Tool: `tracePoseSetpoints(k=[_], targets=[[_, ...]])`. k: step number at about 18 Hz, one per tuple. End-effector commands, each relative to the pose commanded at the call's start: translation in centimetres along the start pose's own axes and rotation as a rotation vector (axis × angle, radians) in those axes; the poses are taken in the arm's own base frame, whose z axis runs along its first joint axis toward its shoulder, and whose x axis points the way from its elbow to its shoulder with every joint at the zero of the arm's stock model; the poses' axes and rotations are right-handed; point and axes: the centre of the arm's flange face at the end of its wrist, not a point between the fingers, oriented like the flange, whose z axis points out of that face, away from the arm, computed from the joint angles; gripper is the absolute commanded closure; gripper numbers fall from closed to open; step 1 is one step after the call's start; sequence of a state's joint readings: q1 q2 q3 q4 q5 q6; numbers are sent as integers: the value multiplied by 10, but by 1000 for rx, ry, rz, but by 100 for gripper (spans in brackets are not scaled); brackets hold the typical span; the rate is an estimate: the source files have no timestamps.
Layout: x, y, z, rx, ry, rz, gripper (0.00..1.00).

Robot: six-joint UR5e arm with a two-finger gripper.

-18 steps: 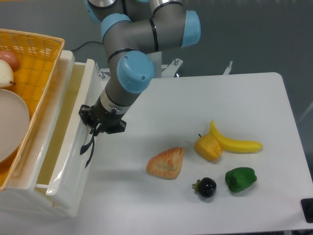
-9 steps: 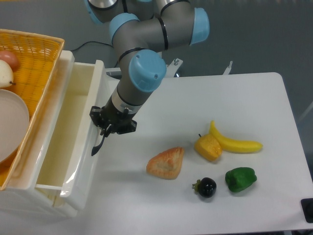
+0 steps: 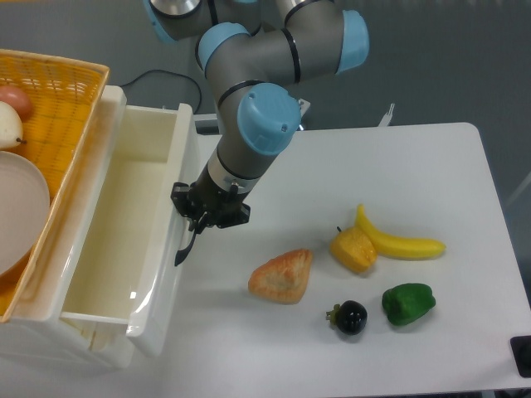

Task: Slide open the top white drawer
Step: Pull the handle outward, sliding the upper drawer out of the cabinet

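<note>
Since the earlier frame, the top white drawer at 9 o'clock has slid further out, fingers hooked over its white front rim; pulling step, next continue toward 3 o'clock.

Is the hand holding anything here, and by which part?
Yes: the hand grips the top white drawer by the white top edge of its front panel.

The tool has pulled the top white drawer further out.
</note>
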State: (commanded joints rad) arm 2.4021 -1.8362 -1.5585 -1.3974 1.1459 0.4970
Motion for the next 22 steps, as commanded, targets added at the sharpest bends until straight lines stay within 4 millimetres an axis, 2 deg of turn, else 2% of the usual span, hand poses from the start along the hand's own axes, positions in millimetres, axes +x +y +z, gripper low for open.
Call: tracePoseSetpoints(k=[9,22], targets=[[-24,4,-18,30,-13,-16,83],[-45,8,-26,42,-17,-20,83]])
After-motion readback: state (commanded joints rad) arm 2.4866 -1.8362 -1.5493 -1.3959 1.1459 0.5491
